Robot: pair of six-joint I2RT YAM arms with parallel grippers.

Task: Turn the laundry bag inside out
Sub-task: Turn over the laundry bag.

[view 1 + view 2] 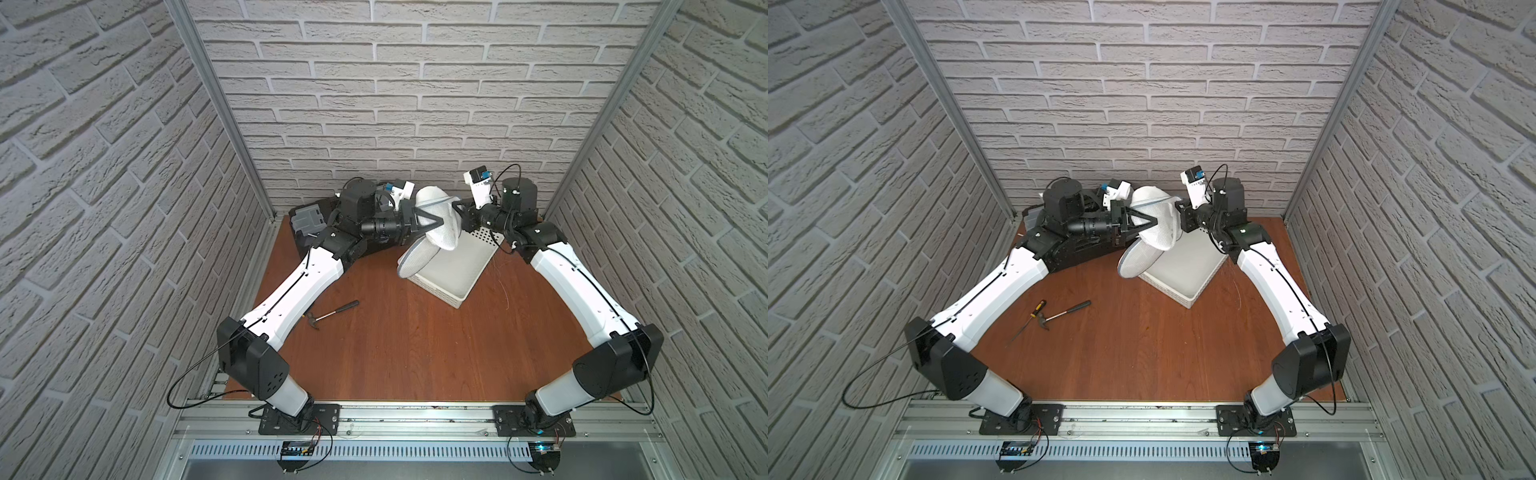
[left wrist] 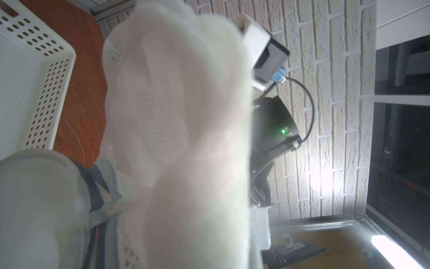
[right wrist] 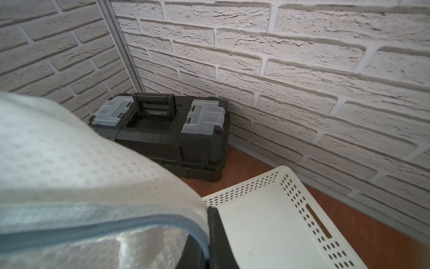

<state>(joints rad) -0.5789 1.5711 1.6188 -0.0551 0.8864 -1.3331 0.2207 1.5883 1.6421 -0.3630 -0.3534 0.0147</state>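
Above the wooden desk (image 1: 395,340), left gripper (image 1: 435,223) and right gripper (image 1: 456,206) each pinch the lifted laundry bag (image 1: 440,239), likely for inverting.

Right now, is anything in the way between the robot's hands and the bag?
No, nothing visible. The left hand and the right hand both grip the bag, one from each side, with it lifted over the basket's edge.

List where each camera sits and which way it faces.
Top views: high above the arms' bases, looking down at the table; both arms show, left gripper and right gripper at the laundry bag.
Left wrist: faces the bag close up, with the right arm behind; own gripper hidden.
Right wrist: faces the toolbox in the corner; both own fingers show.
All share the bag and basket.
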